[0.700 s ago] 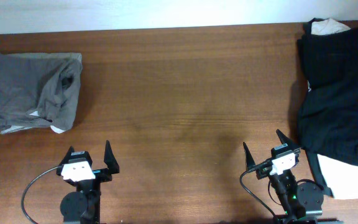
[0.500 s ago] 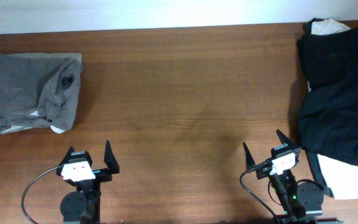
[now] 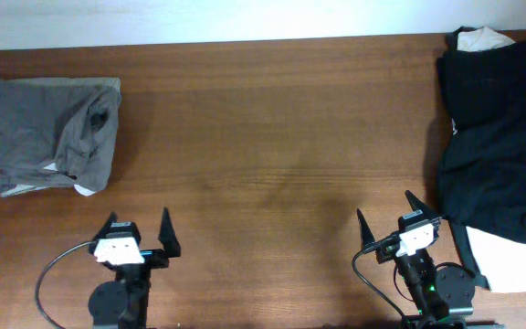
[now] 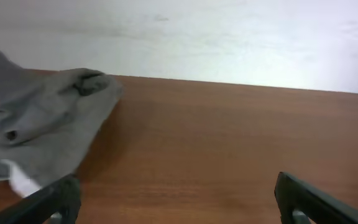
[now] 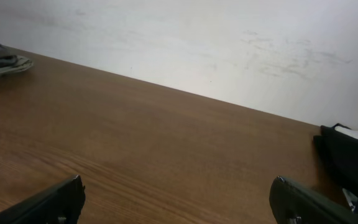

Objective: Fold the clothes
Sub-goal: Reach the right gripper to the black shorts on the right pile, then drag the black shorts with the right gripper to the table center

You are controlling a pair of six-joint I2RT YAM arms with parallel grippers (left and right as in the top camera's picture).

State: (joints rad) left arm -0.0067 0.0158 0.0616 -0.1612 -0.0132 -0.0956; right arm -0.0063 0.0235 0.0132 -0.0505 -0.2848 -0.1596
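Note:
The black shorts (image 3: 500, 137) lie in a heap at the table's right edge, over a white garment (image 3: 510, 265) that shows at the front and at the back. They also show in the right wrist view (image 5: 353, 158). A folded grey garment (image 3: 44, 135) lies at the far left and shows in the left wrist view (image 4: 36, 124). My left gripper (image 3: 138, 228) is open and empty near the front edge, right of the grey garment. My right gripper (image 3: 386, 212) is open and empty near the front edge, just left of the black shorts.
The brown wooden table (image 3: 263, 137) runs between the two piles. A pale wall (image 5: 197, 43) stands behind the far edge. Cables loop beside each arm base at the front.
My left gripper has shifted slightly to the right. The right arm and the clothes have not moved.

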